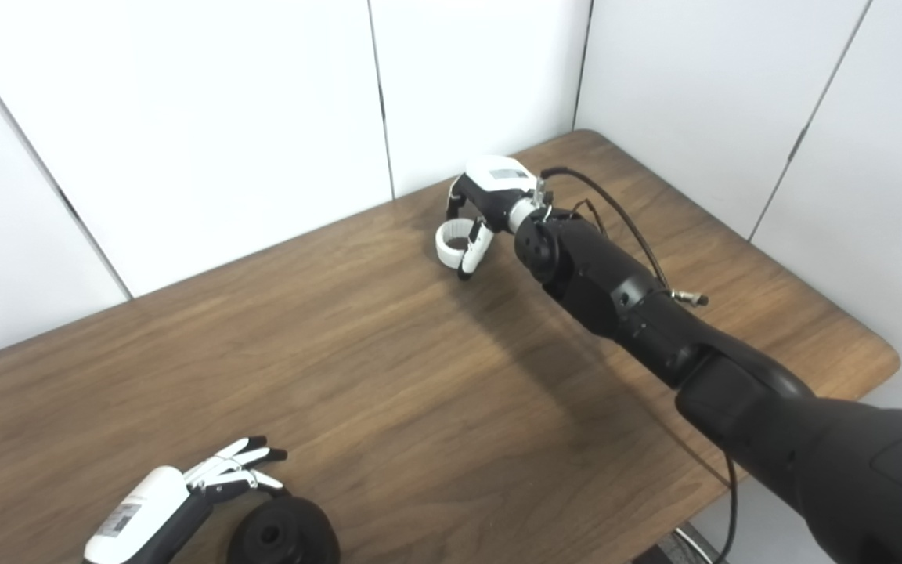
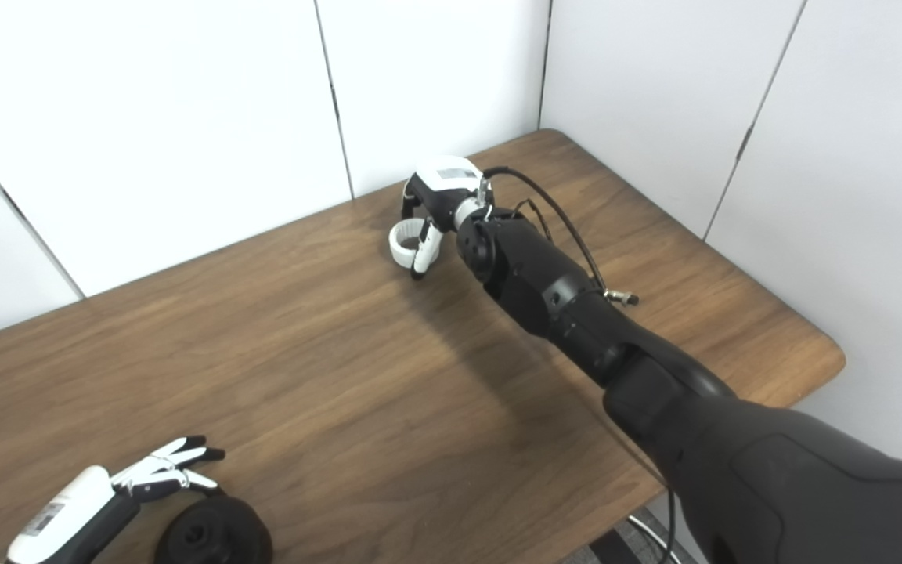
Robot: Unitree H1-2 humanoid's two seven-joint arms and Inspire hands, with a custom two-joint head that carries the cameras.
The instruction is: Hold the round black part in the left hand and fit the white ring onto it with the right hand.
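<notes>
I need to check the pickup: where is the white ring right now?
The white ring is at the far side of the table, near the wall, between the right hand's fingers, far from the black part.

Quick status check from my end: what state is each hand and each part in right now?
Left hand: open, fingers spread beside the black part, not holding it.
Black part: lying on the table at the near edge, ungrasped, no ring on it.
Right hand: at the table's far side, fingers curled around the white ring.
White ring: in the right hand's fingers, low over the table; contact with the table unclear.
</notes>
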